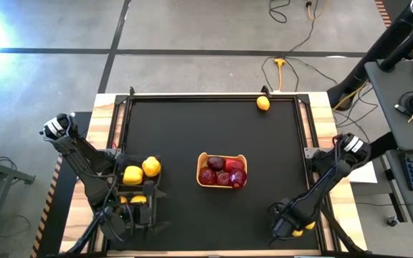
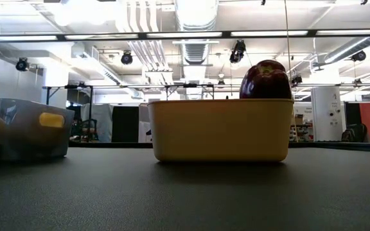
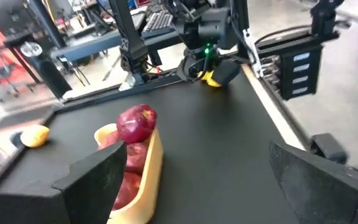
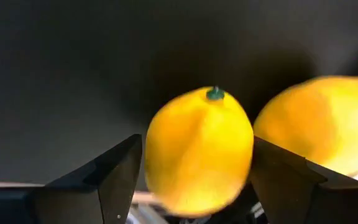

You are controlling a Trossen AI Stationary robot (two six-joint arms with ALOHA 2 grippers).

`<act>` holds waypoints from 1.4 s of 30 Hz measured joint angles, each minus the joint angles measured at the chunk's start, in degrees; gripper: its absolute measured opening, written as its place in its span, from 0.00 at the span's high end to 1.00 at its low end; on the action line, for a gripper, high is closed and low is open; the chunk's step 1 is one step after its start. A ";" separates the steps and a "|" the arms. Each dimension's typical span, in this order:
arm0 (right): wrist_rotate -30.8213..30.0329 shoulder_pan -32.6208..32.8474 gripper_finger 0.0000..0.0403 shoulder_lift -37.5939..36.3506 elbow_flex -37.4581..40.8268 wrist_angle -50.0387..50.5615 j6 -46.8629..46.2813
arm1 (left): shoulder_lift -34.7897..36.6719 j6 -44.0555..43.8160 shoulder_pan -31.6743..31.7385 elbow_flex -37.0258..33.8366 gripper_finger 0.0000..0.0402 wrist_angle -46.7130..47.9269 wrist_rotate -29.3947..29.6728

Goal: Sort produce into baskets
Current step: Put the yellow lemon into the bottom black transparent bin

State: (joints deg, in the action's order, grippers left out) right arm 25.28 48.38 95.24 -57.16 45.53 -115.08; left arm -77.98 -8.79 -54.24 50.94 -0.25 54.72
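On the black tabletop (image 1: 192,129) the right gripper (image 4: 188,186) sits low at about 4 o'clock in the high view, near the front edge. In its wrist view its jaws are spread, and a yellow lemon (image 4: 199,149) with a small green stem tip sits squarely between them, filling most of the gap; whether the fingers (image 4: 107,177) actually press its skin cannot be told. A second lemon (image 4: 319,121) lies just beside the first, outside the jaws.

The left gripper (image 3: 197,186) hangs at about 8 o'clock, over the dark see-through bin (image 1: 136,204). Its jaws are spread wide with nothing between them. Two yellow peppers (image 1: 142,170) sit just beside that arm, and more yellow pieces (image 1: 136,200) show in the bin below.

The yellow-tan tray (image 1: 201,159) lies at the centre, slightly toward 5 o'clock, packed with dark red fruits (image 1: 223,173). In the low view one red fruit (image 2: 265,79) rises above the tray's rim.

A lone lemon (image 1: 263,103) rests at about 1 o'clock against the tabletop's far edge, well apart from both grippers
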 joint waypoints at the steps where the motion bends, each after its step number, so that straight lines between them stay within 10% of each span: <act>1: -0.25 0.00 0.33 0.53 0.12 -0.08 0.04 | 0.00 -1.26 0.02 0.00 0.07 -0.02 -0.33; 10: -5.36 -0.48 0.54 3.10 -6.25 -0.13 4.14 | -0.61 -1.42 0.05 0.02 0.07 0.33 -4.74; 19: -47.11 -3.97 0.52 3.90 -19.87 -3.65 33.98 | -0.68 -6.14 0.06 0.02 0.07 2.08 -7.53; 25: -63.30 -6.48 0.48 10.34 -22.94 -20.79 64.62 | -2.58 -19.52 0.11 -0.94 0.07 3.61 -13.75; 30: -65.26 -8.82 0.51 18.30 -23.68 -37.07 78.87 | -8.34 -26.05 0.06 -2.12 0.07 3.44 -13.83; 42: -65.68 -12.06 0.41 27.45 -26.66 -38.53 82.14 | -25.12 -26.56 3.69 3.04 0.07 -0.72 -13.31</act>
State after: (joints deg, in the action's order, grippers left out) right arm -40.40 36.32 122.69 -83.82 7.00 -32.94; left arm -103.10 -35.35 -50.54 53.97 -0.97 41.41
